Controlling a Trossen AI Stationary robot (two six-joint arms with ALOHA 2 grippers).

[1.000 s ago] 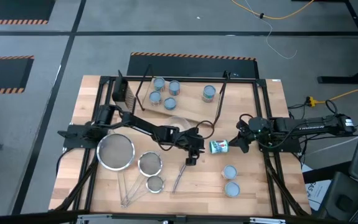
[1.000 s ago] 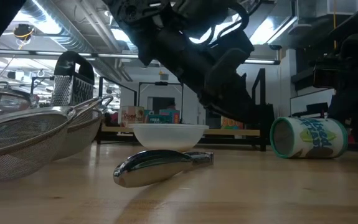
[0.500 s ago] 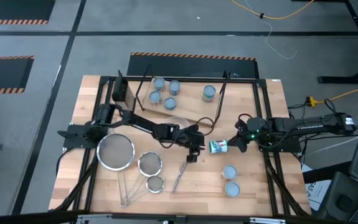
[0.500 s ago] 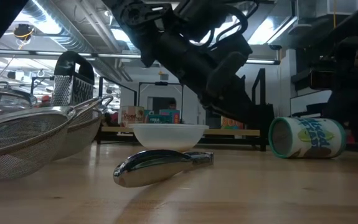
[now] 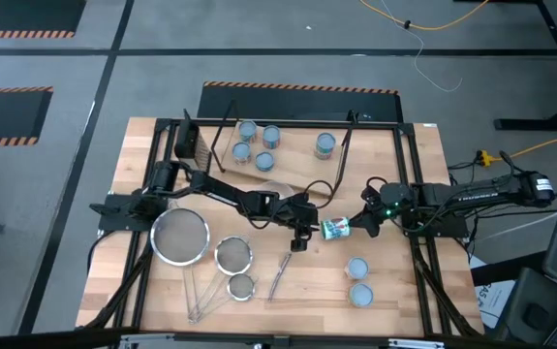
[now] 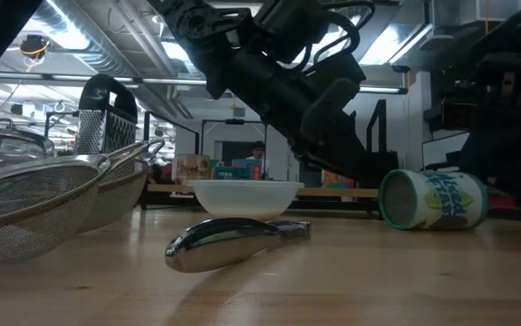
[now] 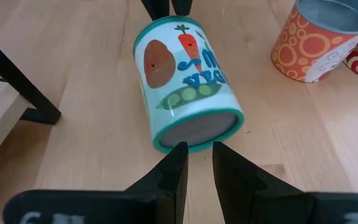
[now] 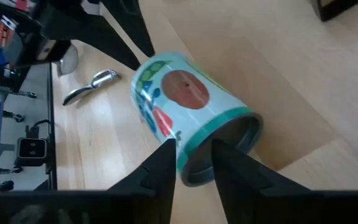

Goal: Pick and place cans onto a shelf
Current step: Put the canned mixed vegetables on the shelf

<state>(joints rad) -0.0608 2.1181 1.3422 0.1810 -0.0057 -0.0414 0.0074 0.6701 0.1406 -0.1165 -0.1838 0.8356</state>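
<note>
Tipped can lies between left gripper and right gripper, both slightly apart, neither clamped; step: righting it, next needs a grasp

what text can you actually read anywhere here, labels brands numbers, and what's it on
"M" and, under it, "VE...": blue lettering on the tipped green-and-white vegetable can; the rest curves out of sight.
Green lettering on the same can in the low view: too blurred to read.
Print on the coloured boxes in the room behind: too small to read.
Orange circle-patterned can: no words showing.
</note>
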